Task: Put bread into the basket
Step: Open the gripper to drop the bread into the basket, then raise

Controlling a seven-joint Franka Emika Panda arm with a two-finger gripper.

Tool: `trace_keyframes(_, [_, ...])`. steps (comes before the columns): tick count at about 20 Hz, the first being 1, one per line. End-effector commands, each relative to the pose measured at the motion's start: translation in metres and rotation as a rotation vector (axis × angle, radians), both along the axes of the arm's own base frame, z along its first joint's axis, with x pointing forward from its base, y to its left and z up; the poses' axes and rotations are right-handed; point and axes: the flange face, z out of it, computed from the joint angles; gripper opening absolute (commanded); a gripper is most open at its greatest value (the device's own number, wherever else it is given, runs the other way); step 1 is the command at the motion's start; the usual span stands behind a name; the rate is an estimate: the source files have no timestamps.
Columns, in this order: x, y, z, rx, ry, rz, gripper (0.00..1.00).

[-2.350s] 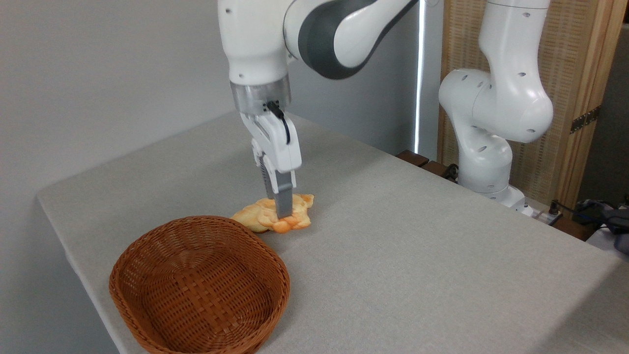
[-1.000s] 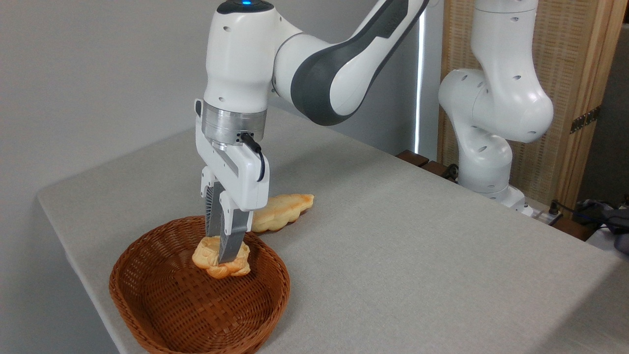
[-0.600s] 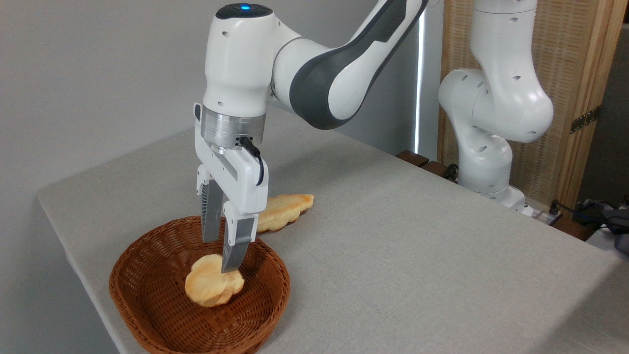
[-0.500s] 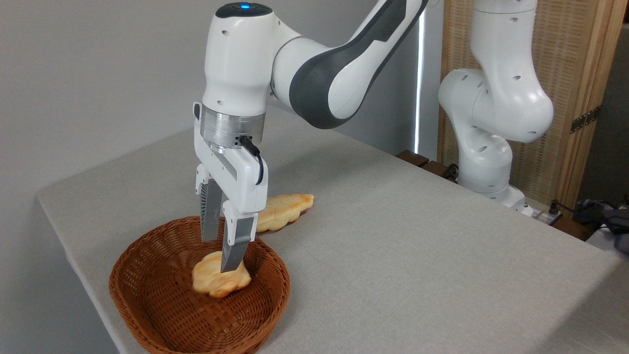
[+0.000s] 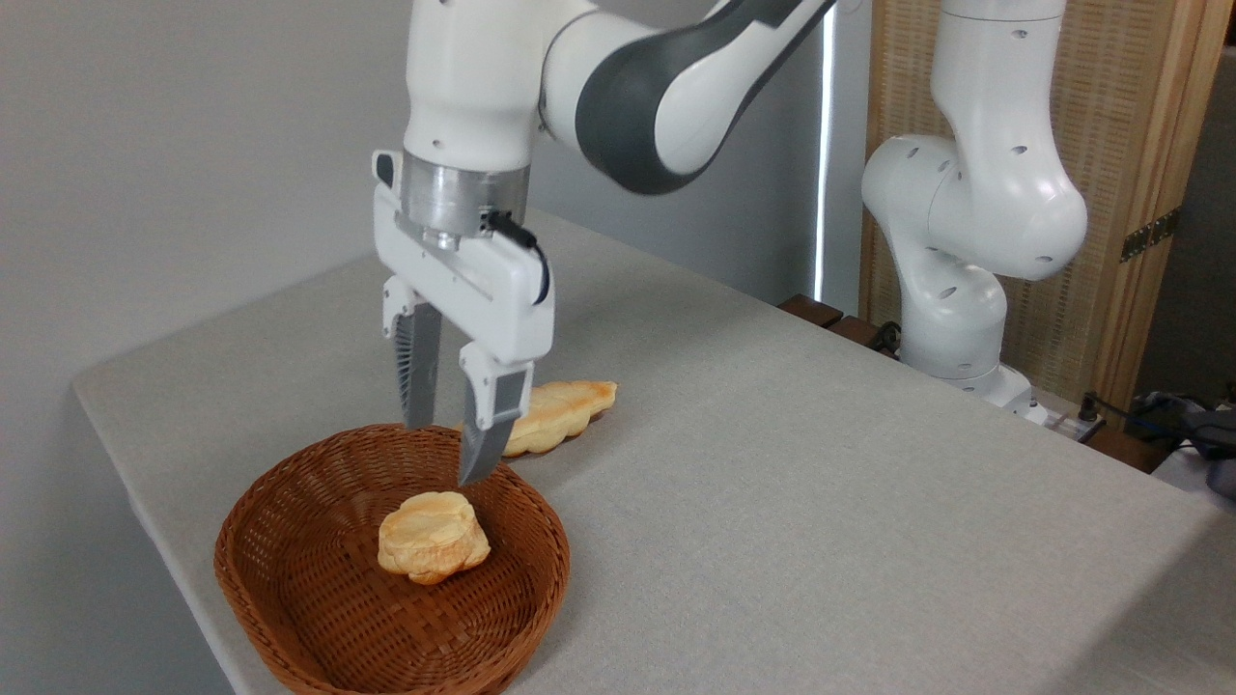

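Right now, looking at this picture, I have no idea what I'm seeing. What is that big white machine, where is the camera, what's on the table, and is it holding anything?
The white machine is a robot arm bolted at the far side of the table. One fixed camera looks down at the table from the front, so there is only this one view. At the arm's end is a gripper, a hand with two flat grey fingers that pinch things. It is open and holds nothing; it hangs just above the basket, a brown wicker bowl at the table's near corner. A small round bun, the bread, lies inside the basket, clear of the fingers. Behind the basket a longer braided loaf lies on the table. So the job of putting bread into the basket looks done.
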Motion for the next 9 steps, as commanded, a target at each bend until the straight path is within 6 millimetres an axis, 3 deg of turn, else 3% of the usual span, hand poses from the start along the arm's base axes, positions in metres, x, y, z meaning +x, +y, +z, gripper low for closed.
trace_keyframes(1, [-0.023, -0.001, 0.019, -0.010, 0.067, 0.035, 1.00])
trace_keyframes(5, [-0.046, 0.002, 0.032, 0.035, 0.154, 0.011, 1.00])
trace_keyframes(9, [-0.058, 0.006, 0.038, 0.064, 0.187, -0.001, 1.00])
